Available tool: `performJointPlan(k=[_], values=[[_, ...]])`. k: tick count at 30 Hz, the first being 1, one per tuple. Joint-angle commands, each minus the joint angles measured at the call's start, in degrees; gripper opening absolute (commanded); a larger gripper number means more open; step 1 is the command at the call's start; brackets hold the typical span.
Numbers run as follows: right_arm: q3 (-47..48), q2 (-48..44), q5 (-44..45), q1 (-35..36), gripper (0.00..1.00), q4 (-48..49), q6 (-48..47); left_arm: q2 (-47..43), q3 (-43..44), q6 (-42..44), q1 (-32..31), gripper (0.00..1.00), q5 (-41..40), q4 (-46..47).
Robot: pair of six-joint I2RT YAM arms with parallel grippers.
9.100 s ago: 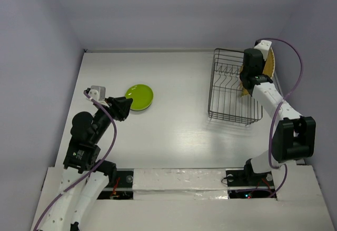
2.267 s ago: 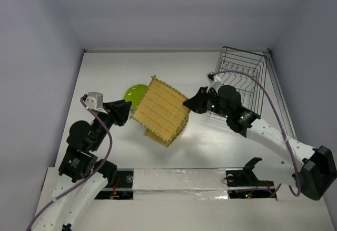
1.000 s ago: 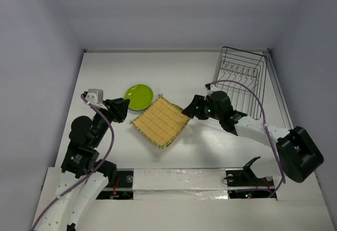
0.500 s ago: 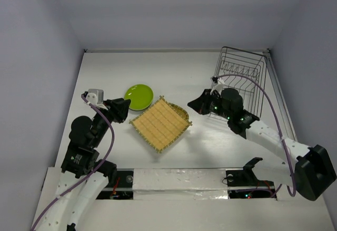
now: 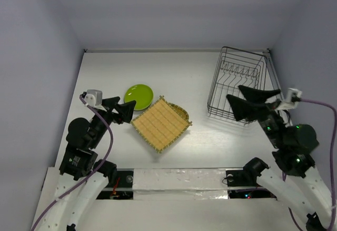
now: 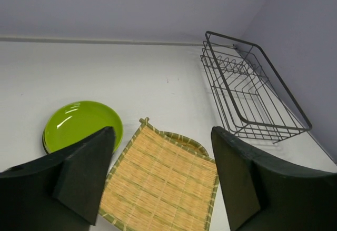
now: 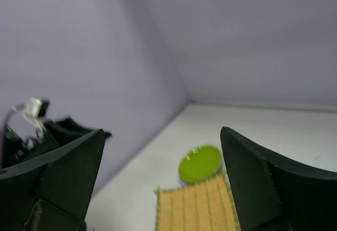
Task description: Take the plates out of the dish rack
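Observation:
The dish rack point(image 5: 239, 83) stands at the back right, with no plate showing in it; the left wrist view shows the rack point(image 6: 247, 97) as bare wires. A woven straw-yellow plate point(image 5: 160, 123) lies flat on the table, and a second woven rim point(image 6: 181, 140) peeks out under its far edge. A lime green plate point(image 5: 138, 93) sits just behind it on a darker plate. My left gripper point(image 5: 125, 107) hovers open beside the woven plate point(image 6: 163, 183). My right gripper point(image 5: 234, 93) is open in front of the rack, holding nothing, looking at both plates point(image 7: 200, 163).
Lilac walls close in the white table point(image 5: 179, 68) on the left, back and right. The left arm point(image 7: 37, 107) shows at the left edge of the right wrist view. A taped strip point(image 5: 179, 181) runs along the table's near edge between the arm bases.
My right gripper has let go of the woven plate, pulled back to the right in front of the rack, and opened wide. The left gripper has opened wider. The woven plate lies still.

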Motion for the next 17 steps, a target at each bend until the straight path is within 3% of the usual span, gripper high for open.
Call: performJointPlan(k=[1, 4, 8, 12, 17], values=[[2.2, -5.8, 13.5, 0.4, 1.00, -4.8, -4.5, -0.2, 3.5, -0.5, 0.3, 0.73, -1.6, 3.4], [2.5, -10.8, 19.9, 0.4, 1.00, -7.7, -5.0, -0.4, 4.2, -1.7, 0.3, 0.77, -1.8, 4.6], [0.2, -15.0, 21.6, 0.4, 0.99, -5.8, -5.7, 0.0, 7.5, -2.0, 0.3, 0.79, -2.2, 6.2], [0.1, -13.2, 20.9, 0.4, 0.99, -6.8, -6.0, 1.8, 10.4, -1.7, 0.3, 0.79, -3.7, 6.6], [0.2, -10.1, 19.1, 0.4, 0.99, -7.7, -6.1, 3.1, 7.8, -3.2, 0.3, 0.81, -3.0, 8.4]])
